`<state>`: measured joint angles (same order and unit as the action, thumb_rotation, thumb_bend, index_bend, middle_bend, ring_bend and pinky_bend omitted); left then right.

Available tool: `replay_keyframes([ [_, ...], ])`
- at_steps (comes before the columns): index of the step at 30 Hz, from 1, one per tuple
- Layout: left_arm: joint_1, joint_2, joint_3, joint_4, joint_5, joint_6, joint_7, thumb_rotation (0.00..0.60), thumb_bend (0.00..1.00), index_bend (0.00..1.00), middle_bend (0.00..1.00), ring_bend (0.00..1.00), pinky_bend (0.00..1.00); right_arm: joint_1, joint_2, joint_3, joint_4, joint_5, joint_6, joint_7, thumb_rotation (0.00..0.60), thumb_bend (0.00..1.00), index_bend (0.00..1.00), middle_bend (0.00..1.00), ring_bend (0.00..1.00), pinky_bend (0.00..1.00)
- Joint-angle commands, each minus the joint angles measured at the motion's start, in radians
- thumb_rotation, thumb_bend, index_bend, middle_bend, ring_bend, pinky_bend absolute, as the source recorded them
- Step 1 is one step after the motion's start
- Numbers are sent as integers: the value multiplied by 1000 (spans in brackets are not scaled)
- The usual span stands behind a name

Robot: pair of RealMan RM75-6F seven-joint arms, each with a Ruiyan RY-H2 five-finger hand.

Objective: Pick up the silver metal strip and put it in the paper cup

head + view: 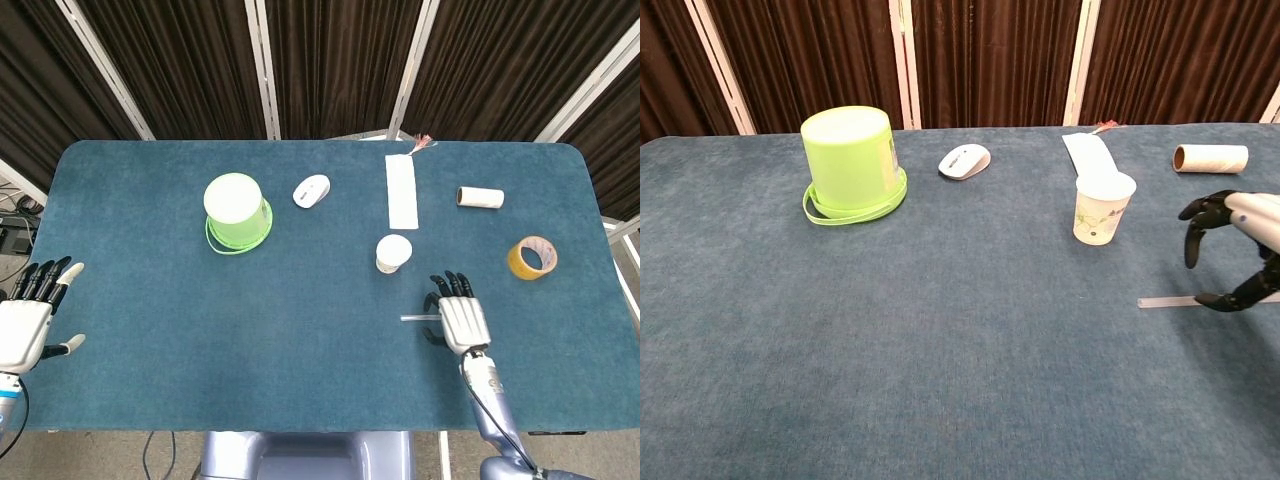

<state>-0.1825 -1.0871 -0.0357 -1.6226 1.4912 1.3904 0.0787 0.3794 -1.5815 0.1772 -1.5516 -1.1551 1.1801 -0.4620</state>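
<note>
Strip first: the silver metal strip lies flat on the blue felt table, long axis running left to right, and my right hand hovers over its right stretch with fingers spread, empty. It's thin, smooth and shiny, so I expect a fiddly pinch off the nap; the paper cup stands upright just beyond, slightly to the left. My left hand hangs open at the near left edge, well apart, so the right is the nearer one

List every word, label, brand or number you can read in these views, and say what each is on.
No readable text in either view.
Paper cup: a printed pattern only, no letters visible.
Green bucket: a pale label on its side, too blurred to read.
White mouse: no marking legible.
</note>
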Motion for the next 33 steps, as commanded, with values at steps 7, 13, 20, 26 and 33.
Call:
replay_keyframes([
  [7, -1, 1, 0, 0, 0, -2, -4, 600, 49, 0, 0, 0, 0, 34, -94, 24, 91, 47, -13, 9, 600, 253, 512, 159, 0, 0],
  [13, -2, 2, 0, 0, 0, -4, -8, 600, 51, 0, 0, 0, 0, 42, -118, 28, 145, 78, -26, 7, 600, 255, 512, 160, 0, 0],
  [20, -5, 3, -1, -3, -4, -8, -6, 600, 51, 0, 0, 0, 0, 41, -114, 30, 171, 102, -34, 23, 600, 257, 520, 161, 0, 0],
  [26, -5, 4, -2, -4, -5, -8, -4, 600, 52, 0, 0, 0, 0, 35, -108, 25, 177, 117, -38, 34, 600, 272, 534, 172, 0, 0],
  [33, -4, 3, -1, -3, -4, -7, -5, 600, 52, 0, 0, 0, 0, 37, -116, 15, 188, 125, -45, 32, 600, 272, 534, 172, 0, 0],
])
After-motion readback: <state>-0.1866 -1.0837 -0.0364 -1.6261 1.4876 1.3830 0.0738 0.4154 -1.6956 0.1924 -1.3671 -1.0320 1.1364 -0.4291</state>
